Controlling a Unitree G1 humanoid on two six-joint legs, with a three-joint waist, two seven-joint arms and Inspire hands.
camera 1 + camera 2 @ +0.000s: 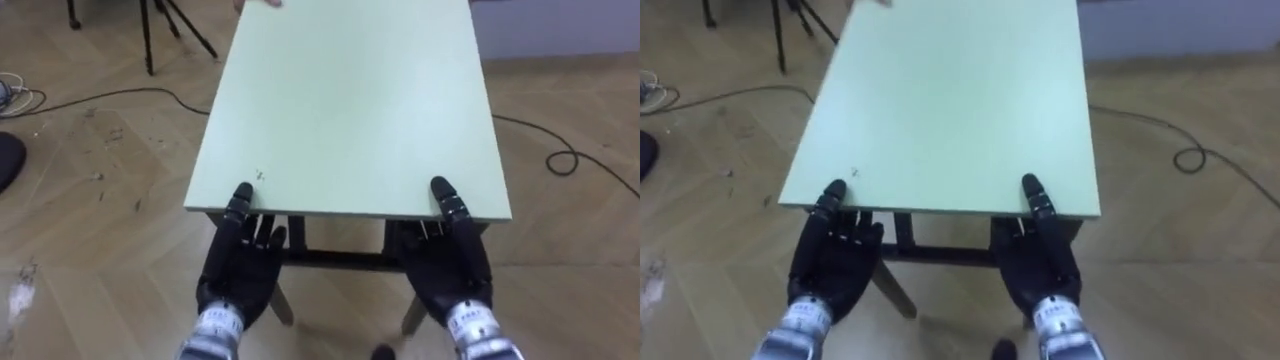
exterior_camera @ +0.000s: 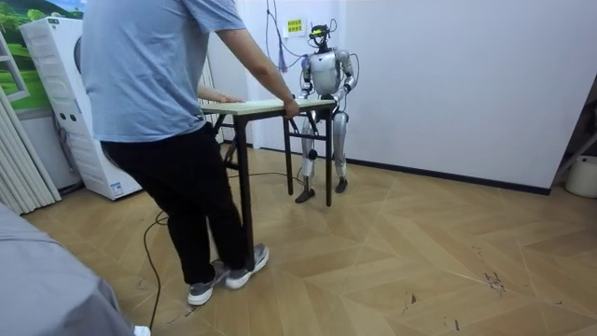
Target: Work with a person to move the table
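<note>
A table with a pale green top [image 1: 350, 100] and dark legs stands lengthwise before me. My left hand [image 1: 238, 275] and right hand [image 1: 452, 268] grip its near edge at the two corners. Each thumb lies on the top and the fingers reach underneath. In the right eye view the left hand [image 1: 830, 262] and right hand [image 1: 1042, 262] hold the same edge. In the room view a person [image 2: 159, 93] in a blue shirt and dark trousers stands at the far end of the table [image 2: 252, 106], both hands on its edge. I stand at the other end, close to a white wall.
Dark cables [image 1: 560, 155] curl on the wooden floor to the right of the table, and another cable [image 1: 120, 98] runs on the left. Tripod legs [image 1: 160, 30] stand at the far left. A white appliance [image 2: 70, 103] stands behind the person.
</note>
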